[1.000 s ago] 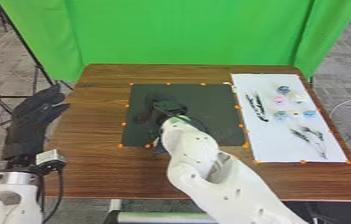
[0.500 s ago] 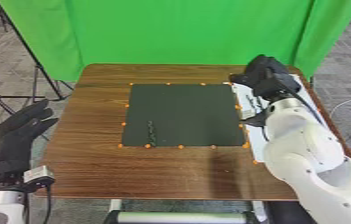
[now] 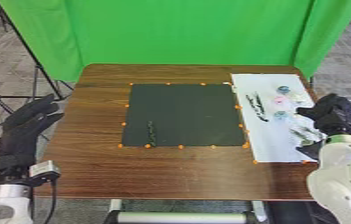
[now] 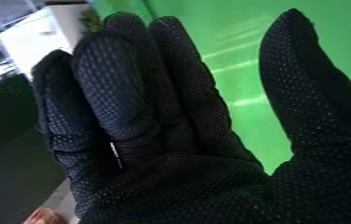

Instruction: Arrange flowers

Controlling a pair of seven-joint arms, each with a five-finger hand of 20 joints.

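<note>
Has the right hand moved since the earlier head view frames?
Yes, to the right: from over the black mat, the right hand is now at the right edge of the white sheet.

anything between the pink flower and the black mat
Yes: the long dark stems lie on the white sheet, between the pink flower and the right edge of the black mat.

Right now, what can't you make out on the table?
Head view: part of the white sheet's right edge, behind the right hand.
Head view: the green sprigs' full shape, partly behind that hand.
Head view: the pink thing's details, too small.
</note>
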